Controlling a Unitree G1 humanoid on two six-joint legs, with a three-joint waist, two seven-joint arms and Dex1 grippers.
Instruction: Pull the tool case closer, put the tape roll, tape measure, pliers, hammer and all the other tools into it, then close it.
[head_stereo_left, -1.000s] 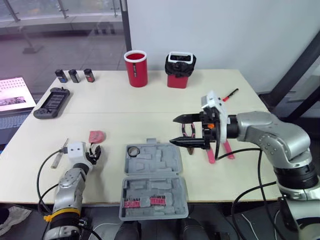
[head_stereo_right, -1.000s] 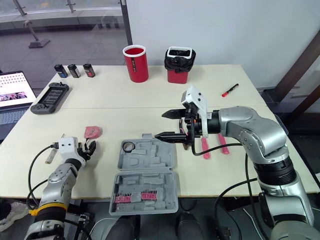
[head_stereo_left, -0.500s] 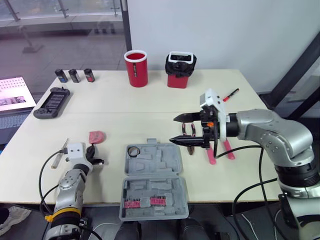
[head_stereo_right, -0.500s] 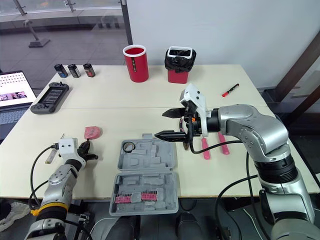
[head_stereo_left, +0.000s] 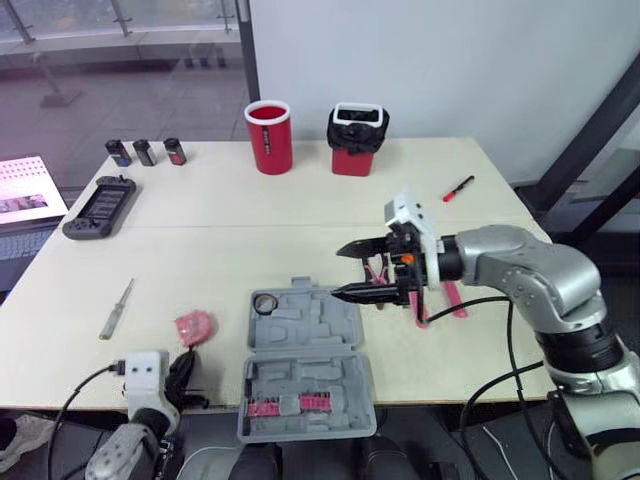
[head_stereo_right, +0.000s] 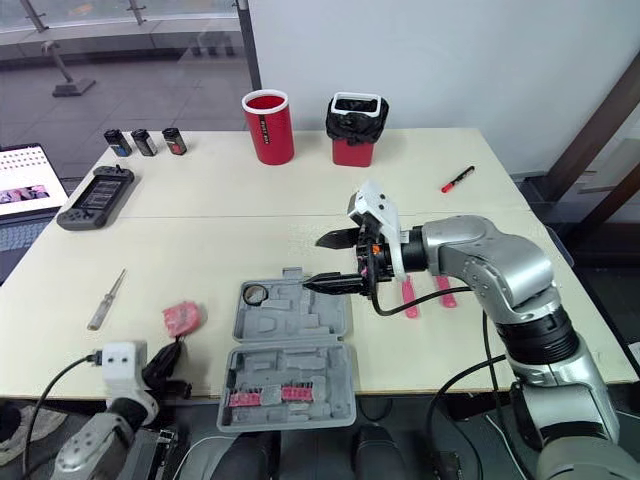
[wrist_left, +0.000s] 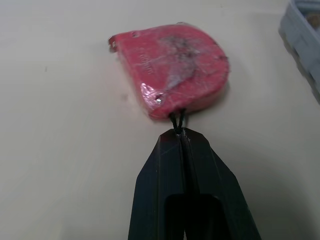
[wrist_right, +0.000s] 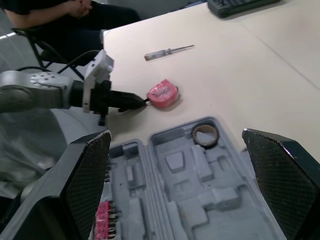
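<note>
Left of the open tool case (head_stereo_left: 310, 340), near the table's (head_stereo_left: 220, 215) front edge, our left gripper (wrist_left: 178, 131), pinched shut on the red tape measure's (wrist_left: 172, 67) cord (wrist_left: 176, 117), has dragged it closer for casing; our right gripper (head_stereo_left: 338, 271) hangs wide open, empty.

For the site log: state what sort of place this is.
Likely an office or lab demo room: a plain table by a glass wall, a laptop beside it, and an open tool case laid out.
</note>
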